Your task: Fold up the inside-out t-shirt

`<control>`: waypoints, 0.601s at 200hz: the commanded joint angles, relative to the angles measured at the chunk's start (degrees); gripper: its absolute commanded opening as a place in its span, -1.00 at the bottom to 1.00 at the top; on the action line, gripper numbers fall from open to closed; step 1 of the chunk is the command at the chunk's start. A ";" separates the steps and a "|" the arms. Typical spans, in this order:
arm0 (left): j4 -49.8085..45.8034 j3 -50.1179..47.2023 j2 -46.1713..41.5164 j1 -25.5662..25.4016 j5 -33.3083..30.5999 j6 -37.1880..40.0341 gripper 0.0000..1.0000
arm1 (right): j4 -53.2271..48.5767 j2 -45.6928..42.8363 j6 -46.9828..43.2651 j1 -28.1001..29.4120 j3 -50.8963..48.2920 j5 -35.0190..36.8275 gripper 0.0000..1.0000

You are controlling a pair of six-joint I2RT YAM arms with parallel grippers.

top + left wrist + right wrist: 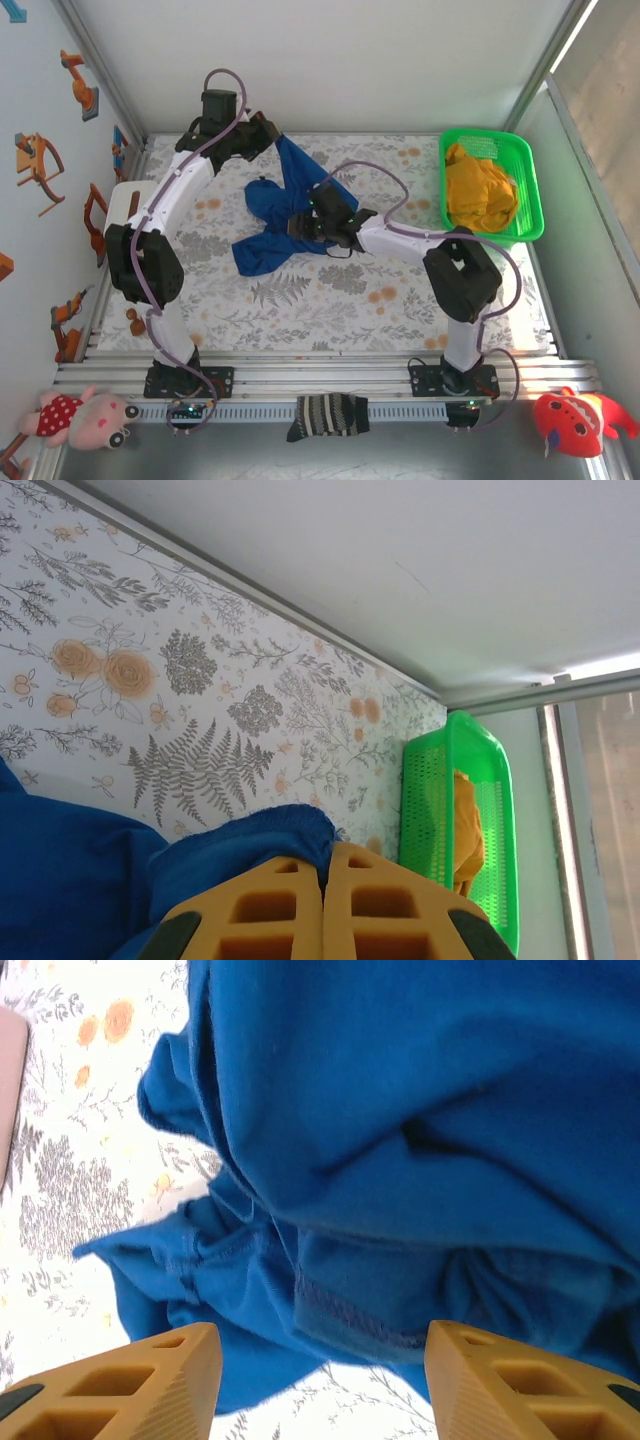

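Observation:
The royal-blue t-shirt (279, 215) lies bunched in the middle of the floral table, one part drawn up toward the back. My left gripper (270, 133) is at the back of the table, shut on an edge of the t-shirt (250, 845); its yellow fingers (270, 910) press together with blue cloth pinched between them. My right gripper (305, 226) hovers over the shirt's middle, open; its fingertips (170, 1375) stand wide apart above a stitched hem of the t-shirt (400, 1160).
A green basket (525, 190) at the back right holds a mustard-yellow garment (480, 190). A dark striped sock (328, 415) lies on the front rail between the arm bases. Plush toys (85, 417) sit at both front corners.

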 commanded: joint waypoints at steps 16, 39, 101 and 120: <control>0.39 0.58 -1.93 0.33 0.60 0.98 -1.00 | -0.42 4.64 6.94 0.83 3.92 3.44 0.11; 0.57 0.45 -2.32 0.48 0.73 0.87 -1.00 | -2.22 7.54 9.87 1.01 6.03 5.12 0.11; 0.52 1.59 -3.30 3.72 1.32 0.78 -1.00 | -4.82 -0.07 4.44 -2.63 3.51 5.50 -1.00; 0.59 4.65 -3.31 7.40 2.54 -0.54 -1.00 | -9.97 -7.66 -1.60 -7.54 4.95 3.67 -1.00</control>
